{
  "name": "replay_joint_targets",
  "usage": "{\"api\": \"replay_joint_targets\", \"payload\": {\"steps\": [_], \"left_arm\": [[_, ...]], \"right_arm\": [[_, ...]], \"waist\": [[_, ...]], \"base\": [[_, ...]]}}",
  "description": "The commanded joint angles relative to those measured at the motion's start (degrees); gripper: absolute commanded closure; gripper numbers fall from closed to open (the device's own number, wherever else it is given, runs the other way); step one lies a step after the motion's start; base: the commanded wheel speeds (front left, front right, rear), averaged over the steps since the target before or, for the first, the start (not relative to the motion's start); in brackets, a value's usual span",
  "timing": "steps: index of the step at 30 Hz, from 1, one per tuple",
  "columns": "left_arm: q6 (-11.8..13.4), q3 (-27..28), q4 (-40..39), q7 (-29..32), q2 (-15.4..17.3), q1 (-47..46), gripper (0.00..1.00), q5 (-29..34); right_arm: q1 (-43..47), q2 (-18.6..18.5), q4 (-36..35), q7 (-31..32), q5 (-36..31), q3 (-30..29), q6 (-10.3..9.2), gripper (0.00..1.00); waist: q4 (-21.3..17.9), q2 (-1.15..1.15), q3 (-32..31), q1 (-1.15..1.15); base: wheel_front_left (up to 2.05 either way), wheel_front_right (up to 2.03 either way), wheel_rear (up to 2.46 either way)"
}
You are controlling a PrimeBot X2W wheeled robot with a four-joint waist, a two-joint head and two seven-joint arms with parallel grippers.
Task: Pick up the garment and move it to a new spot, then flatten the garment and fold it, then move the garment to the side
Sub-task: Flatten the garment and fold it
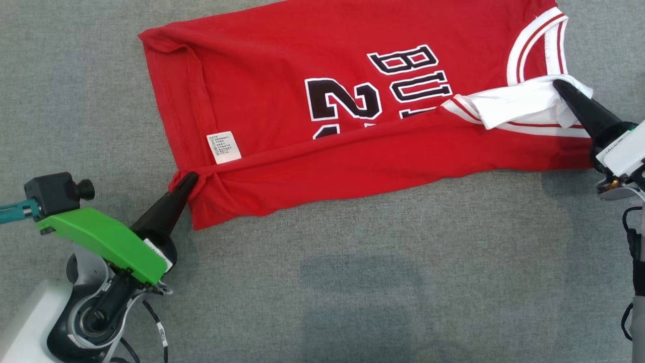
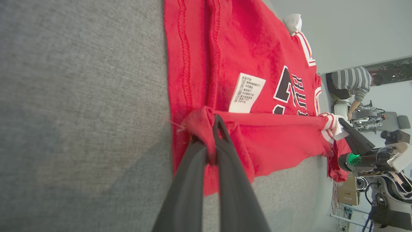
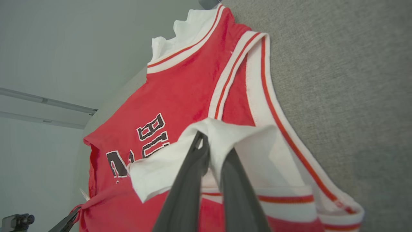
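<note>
At each end of the red garment [image 1: 282, 75], a gripper holds just a small pinch of cloth. That is where things could go wrong. If one gripper pulls harder than the other, I think the cloth could slip out, and the folded part would flop back down. If the two do not move together, the fold line could go crooked. The white trim [image 1: 514, 103] looks bunched up, so it may land crumpled and make a lump under the fold.

The garment lies spread out on the grey table top [image 1: 352, 282]. Its near long edge is lifted and turned partway over the front, and covers the bottom of the big number. The left gripper [image 1: 189, 177] is squeezed tight on the red bottom corner, at the lower left of the shirt, near the white label [image 1: 224, 147]. The right gripper [image 1: 559, 86] is squeezed tight on the white trim at the far right end. So the folded edge stretches between the two grippers.
</note>
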Motion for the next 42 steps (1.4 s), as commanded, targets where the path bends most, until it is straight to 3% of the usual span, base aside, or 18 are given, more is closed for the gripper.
{"api": "replay_joint_targets", "payload": {"steps": [1, 3, 4, 9, 13, 18, 26, 31, 40, 41, 42], "left_arm": [[0.19, -0.28, 1.36, -0.24, -0.24, -1.61, 0.96, 1.29], [0.46, -0.75, 2.63, -0.8, -0.78, -2.19, 0.46, 2.32], [0.81, -1.17, 3.28, -0.62, -1.02, -2.25, 0.0, 2.25], [1.43, -1.81, 4.57, -1.03, -1.46, -2.67, 0.0, 3.57], [3.11, -2.37, 4.17, -3.83, 0.69, -2.21, 0.0, 8.69], [6.01, -2.56, -0.27, -7.36, 2.57, 1.25, 0.0, 13.16], [9.26, -5.41, -6.68, -7.08, 1.77, 5.63, 0.0, 14.37], [10.21, -6.39, -5.19, -5.35, 2.18, 4.95, 0.0, 14.33], [9.08, -7.76, 1.95, -1.03, 1.8, 2.6, 0.0, 12.32], [8.69, -8.06, 2.48, -0.25, 1.46, 2.67, 0.28, 11.5], [8.07, -8.28, 2.84, 0.34, 1.2, 2.69, 1.0, 10.92]], "right_arm": [[-0.51, -0.34, 0.29, -1.09, -1.38, 0.15, 0.03, 0.0], [-0.85, -1.41, -0.22, -3.58, -3.69, 0.96, 0.04, 0.0], [-0.86, -1.55, 0.02, -5.0, -4.44, 1.37, 0.03, 0.0], [-1.71, -2.94, 1.03, -11.81, -6.97, 2.96, 0.04, 0.0], [-1.99, -5.46, 1.38, -18.53, -10.08, 5.51, 0.04, 0.0], [1.86, -10.92, 0.45, -22.62, -14.85, 9.22, 0.03, 0.0], [7.51, -17.82, -1.09, -18.38, -18.27, 15.08, 0.03, 0.0], [6.88, -18.61, -0.24, -14.95, -17.57, 17.5, 0.02, 0.0], [6.68, -19.34, 1.8, -3.95, -12.75, 20.32, 0.04, 0.0], [6.72, -19.23, 2.08, -2.62, -11.93, 20.46, 0.04, 0.04], [6.8, -18.8, 2.55, -1.18, -10.77, 20.22, 0.04, 0.58]], "waist": [[-0.01, 0.47, -0.13, 0.0], [0.0, 0.47, -0.32, 0.0], [-0.03, 0.47, -0.46, 0.0], [-0.32, 0.47, -1.07, 0.0], [-0.66, 0.47, -1.83, 0.0], [-0.99, 0.47, -2.85, 0.0], [-1.01, 0.47, -0.38, 0.0], [-0.79, 0.47, 0.71, 0.0], [0.07, 0.47, 0.85, 0.0], [0.12, 0.47, 0.72, 0.0], [0.15, 0.47, 0.53, 0.0]], "base": [[0.0, 0.0, 0.0], [0.0, 0.0, 0.0], [0.0, 0.0, 0.0], [0.0, 0.0, 0.0], [0.0, 0.0, 0.0], [0.0, 0.0, 0.0], [0.0, 0.0, 0.0], [0.0, 0.0, 0.0], [0.0, 0.0, 0.0], [0.0, 0.0, 0.0], [0.0, 0.0, 0.0]]}}
